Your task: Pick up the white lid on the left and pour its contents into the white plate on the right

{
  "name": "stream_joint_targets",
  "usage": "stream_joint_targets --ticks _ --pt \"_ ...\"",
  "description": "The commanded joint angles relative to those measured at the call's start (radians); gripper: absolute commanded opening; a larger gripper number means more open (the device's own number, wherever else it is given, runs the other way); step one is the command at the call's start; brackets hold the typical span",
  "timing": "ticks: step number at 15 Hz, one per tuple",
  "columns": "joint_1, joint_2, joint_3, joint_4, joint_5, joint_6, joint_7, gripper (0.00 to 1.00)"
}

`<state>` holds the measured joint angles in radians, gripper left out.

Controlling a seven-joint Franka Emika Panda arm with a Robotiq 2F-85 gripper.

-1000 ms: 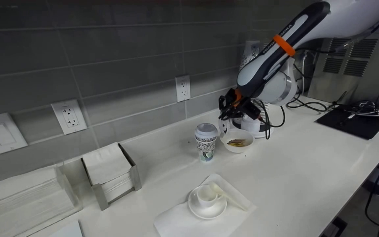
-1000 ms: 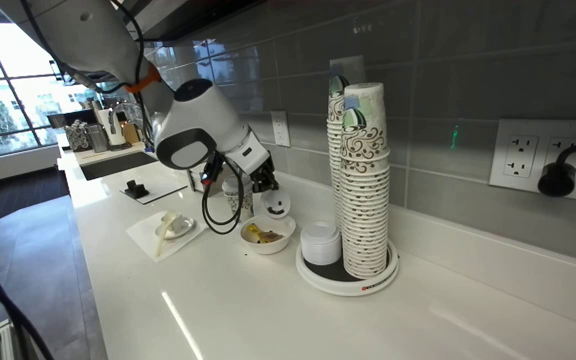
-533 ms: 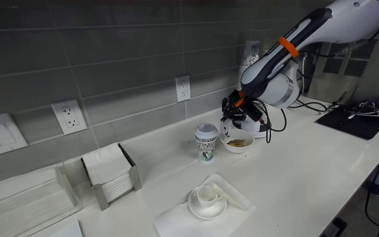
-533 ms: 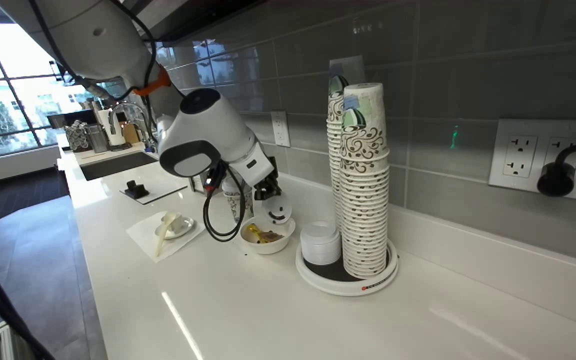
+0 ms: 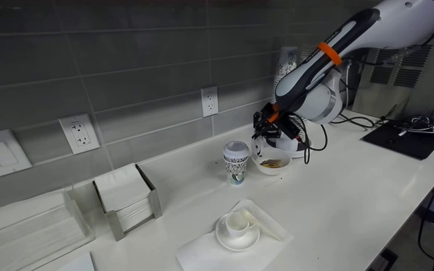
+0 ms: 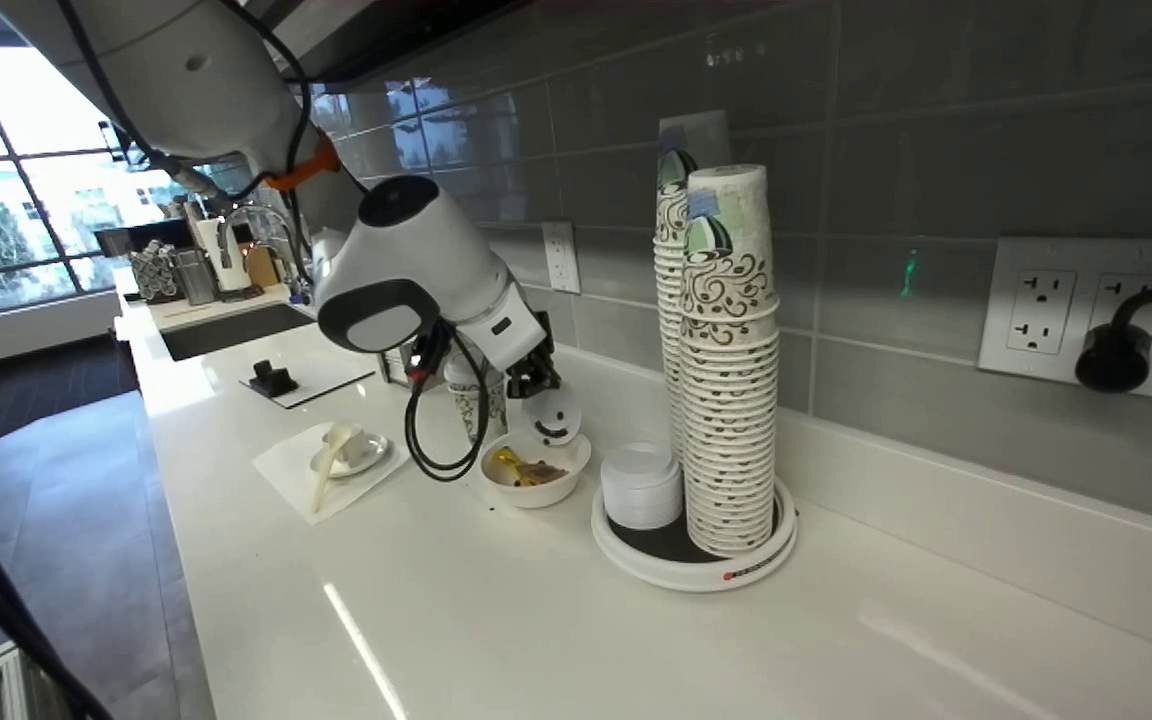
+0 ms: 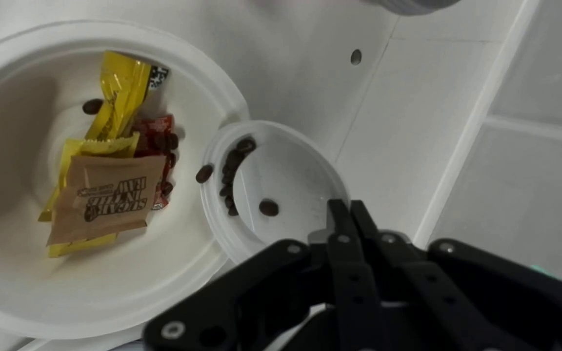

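Wrist view: the white lid (image 7: pixel 281 180) hangs tilted at the wall-side edge of the white plate (image 7: pixel 100 33), their rims overlapping; whether they touch cannot be told.
Lid height: in both exterior views it sits lower toward the white plate than a second ago, and over the last half second has hardly shifted. That reads as the descent finished and the pour in hand, with only a short fall left for the contents.
Beans: dark beans (image 7: pixel 233 160) crowd in a crescent along the lip away from the end effector (image 7: pixel 348 207); a lone one sits on the flat, another at the very lip. Several lie among the packets (image 7: pixel 108 200) in the white plate, so the emptying looks begun but not done; more tilt or a small shake seems called for.
End effector: fingers brought together, pinching the lid's thin rim between their tips, opposite the beans.
Lid's face: inner side turned toward the stacked paper cups (image 6: pixel 731 430); the disc stands steep, its loaded lip pointing down at the white plate. Being round, it has no long axis; the line from grip to lip slopes downward.
White plate: level on the worktop (image 5: pixel 333 195), between the lidded cup (image 5: pixel 236 165) and the stacked paper cups.
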<state>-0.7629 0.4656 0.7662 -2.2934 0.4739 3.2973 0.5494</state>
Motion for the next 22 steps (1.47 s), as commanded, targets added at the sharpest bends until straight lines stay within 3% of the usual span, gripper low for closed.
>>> stream_joint_targets --ticks 1,3,9,15,19,22 --pt "-0.055 0.012 0.033 0.002 0.000 0.002 0.001 0.01" --pt "-0.117 0.012 0.078 -0.004 0.002 -0.008 0.006 0.01" --pt "-0.383 0.034 0.294 -0.043 0.007 -0.058 0.001 0.01" --pt "-0.623 0.151 0.512 -0.089 0.025 -0.119 -0.066 0.01" --pt "-0.725 0.290 0.602 -0.111 0.003 -0.126 -0.132 0.01" --pt "-0.766 0.379 0.622 -0.115 -0.014 -0.110 -0.167 0.01"
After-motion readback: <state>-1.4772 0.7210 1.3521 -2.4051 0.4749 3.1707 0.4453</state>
